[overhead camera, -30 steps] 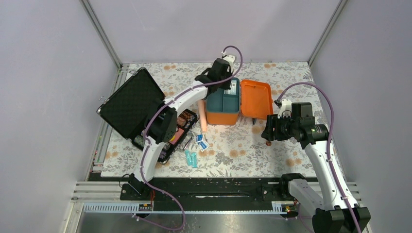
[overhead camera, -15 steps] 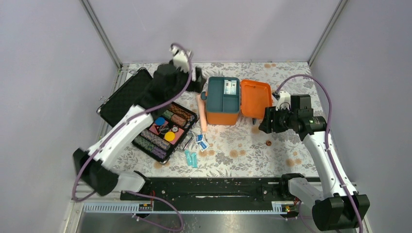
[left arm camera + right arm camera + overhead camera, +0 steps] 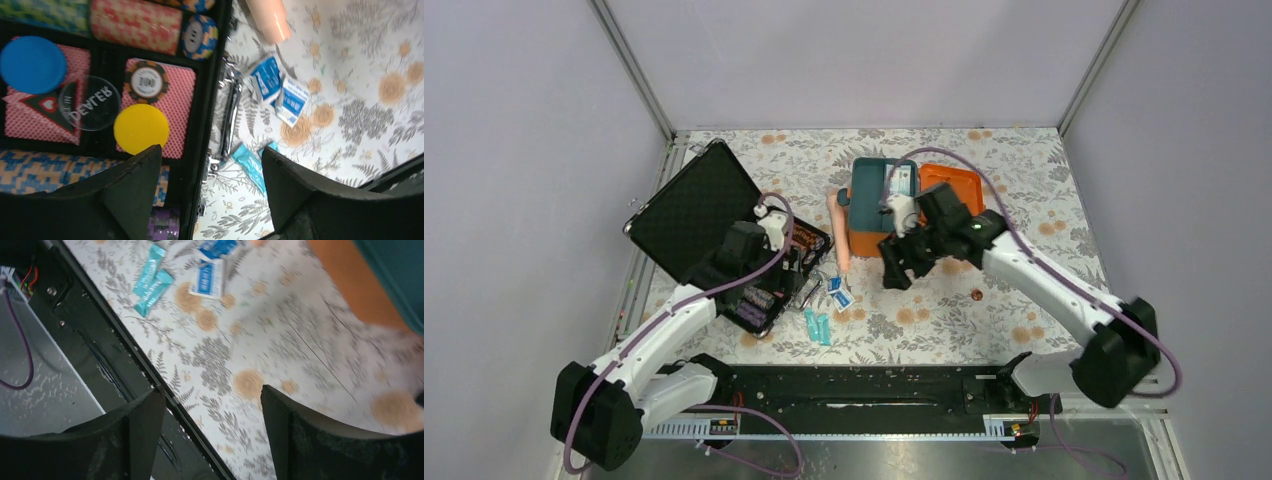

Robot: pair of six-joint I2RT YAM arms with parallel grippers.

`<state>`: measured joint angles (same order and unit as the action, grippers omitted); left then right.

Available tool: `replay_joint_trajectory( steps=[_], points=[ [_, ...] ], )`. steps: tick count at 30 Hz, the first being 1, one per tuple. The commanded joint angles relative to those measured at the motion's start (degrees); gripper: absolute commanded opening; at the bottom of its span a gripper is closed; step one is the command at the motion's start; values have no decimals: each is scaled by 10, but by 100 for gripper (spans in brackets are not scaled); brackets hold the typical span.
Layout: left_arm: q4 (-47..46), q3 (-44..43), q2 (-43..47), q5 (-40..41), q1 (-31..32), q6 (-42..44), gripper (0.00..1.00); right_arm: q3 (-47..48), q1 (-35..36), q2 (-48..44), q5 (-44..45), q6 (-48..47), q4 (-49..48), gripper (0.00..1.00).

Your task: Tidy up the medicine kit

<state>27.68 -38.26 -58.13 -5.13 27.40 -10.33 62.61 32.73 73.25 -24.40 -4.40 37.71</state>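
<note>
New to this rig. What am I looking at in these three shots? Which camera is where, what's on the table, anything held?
The machine is a left arm and a right arm, bolted at the near edge. The wide picture looks down from above and behind them; the other two come from a camera on each wrist, so the dark shapes at the bottom are the left fingers and right fingers. On the floral mat sit the open orange medicine kit, an open black chip case, a peach tube, blue-and-white packets and teal packets. Both pairs of fingers stand apart, holding nothing.
</note>
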Motion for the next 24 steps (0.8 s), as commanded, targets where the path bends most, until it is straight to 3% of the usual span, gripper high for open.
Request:
replay_joint_trajectory(
  steps=[1, 3, 9, 17, 24],
  points=[
    [-59, -19, 15, -42, -69, -38, 73, 60, 84, 92, 19, -8, -46, 75],
    [-54, -23, 1, -49, -115, -62, 74, 90, 112, 142, 32, -27, -48, 70],
    [-106, 25, 22, -118, -230, -113, 75, 151, 149, 267, 80, -20, -59, 70],
    [-104, 48, 85, -115, -252, -110, 77, 165, 196, 330, 150, -7, -91, 71],
    [-122, 52, 75, -152, -295, -146, 77, 192, 202, 391, 165, -38, -99, 70]
  ],
)
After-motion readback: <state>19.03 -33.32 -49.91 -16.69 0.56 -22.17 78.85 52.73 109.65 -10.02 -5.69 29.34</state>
